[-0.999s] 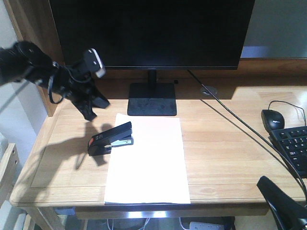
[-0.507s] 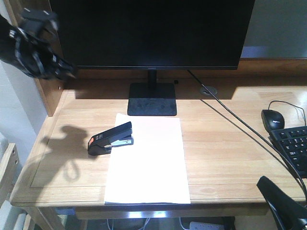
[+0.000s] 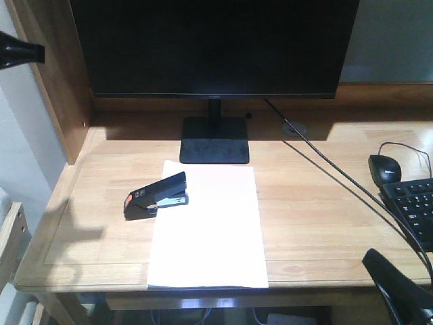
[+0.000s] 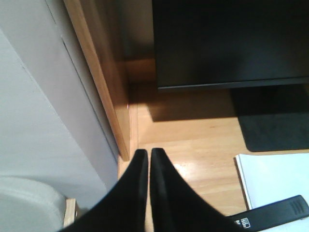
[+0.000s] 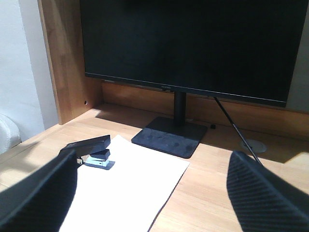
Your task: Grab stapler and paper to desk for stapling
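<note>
**Front-facing view: stapler and sheet both on the desk, both arms clear**

In the front-facing view you have one stapler (image 3: 155, 197) and one paper (image 3: 207, 227) lying on the desk (image 3: 325, 223), left of centre in the frame. The stapler's front end rests over the sheet's upper left edge, and its orange-red end points toward the left of the frame, off the sheet. The paper lies flat in front of the monitor stand (image 3: 214, 139), its near edge almost at the desk's front rim.

Judging from that layout, the fetching part looks done: both things are on the desk and neither arm holds anything. What may be left is the stapling press itself. You cannot tell from these pictures whether a staple has gone in.

Your left gripper (image 4: 144, 159) sits at the bottom of the left wrist view with its two black fingers pressed almost together and nothing between them. It is out over the desk's left end beside the wooden side panel (image 4: 96, 72), well apart from the stapler at the lower right of that frame. Your right gripper (image 5: 149, 193) has its fingers spread wide at the lower corners of the right wrist view, empty, near the front of the desk.

Also count one monitor (image 3: 214, 46), one mouse (image 3: 384, 167) and one keyboard (image 3: 414, 210) at the right edge.
</note>
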Controlling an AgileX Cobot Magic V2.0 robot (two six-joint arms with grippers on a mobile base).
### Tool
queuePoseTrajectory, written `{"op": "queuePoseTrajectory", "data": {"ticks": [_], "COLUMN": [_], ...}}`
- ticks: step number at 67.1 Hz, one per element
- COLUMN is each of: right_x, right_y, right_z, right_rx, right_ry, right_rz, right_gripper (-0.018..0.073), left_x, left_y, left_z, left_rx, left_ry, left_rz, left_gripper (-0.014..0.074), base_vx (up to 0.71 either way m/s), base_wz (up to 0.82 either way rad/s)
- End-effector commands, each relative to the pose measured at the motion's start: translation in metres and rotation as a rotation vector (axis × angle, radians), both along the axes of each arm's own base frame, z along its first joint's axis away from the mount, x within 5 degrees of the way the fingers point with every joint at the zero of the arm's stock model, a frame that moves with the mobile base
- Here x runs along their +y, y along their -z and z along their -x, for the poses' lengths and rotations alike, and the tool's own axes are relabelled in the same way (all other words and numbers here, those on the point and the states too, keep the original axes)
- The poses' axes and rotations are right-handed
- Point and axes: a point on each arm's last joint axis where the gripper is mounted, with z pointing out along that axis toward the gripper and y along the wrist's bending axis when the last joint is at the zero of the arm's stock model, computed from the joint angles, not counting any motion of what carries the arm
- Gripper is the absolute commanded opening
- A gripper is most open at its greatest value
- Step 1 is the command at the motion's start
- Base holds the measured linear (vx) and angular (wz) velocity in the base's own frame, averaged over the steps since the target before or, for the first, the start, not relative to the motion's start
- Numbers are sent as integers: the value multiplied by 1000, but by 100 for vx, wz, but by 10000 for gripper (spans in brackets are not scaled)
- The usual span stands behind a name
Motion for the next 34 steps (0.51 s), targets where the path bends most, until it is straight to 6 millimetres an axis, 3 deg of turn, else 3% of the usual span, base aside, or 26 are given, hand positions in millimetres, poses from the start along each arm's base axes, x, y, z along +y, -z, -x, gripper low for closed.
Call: {"op": "queuePoseTrajectory", "data": {"ticks": [1, 15, 34], "right_x": [-1, -1, -1], "right_y": [-9, -9, -9], "right_z": [-1, -1, -1], "right_rx": [-42, -42, -42], "right_ry": [16, 16, 16], "right_rz": [40, 40, 40], "right_gripper": [591, 591, 591], "left_x": [-1, 4, 14], "left_y": [-14, 15, 70], "left_z": [25, 83, 166], "left_rx": [-182, -312, -433], "left_ry": [33, 73, 98], "left_rz": [31, 77, 92], "left_gripper": [-6, -6, -6], "base_vx": [0, 0, 0], "base_wz": [0, 0, 0]}}
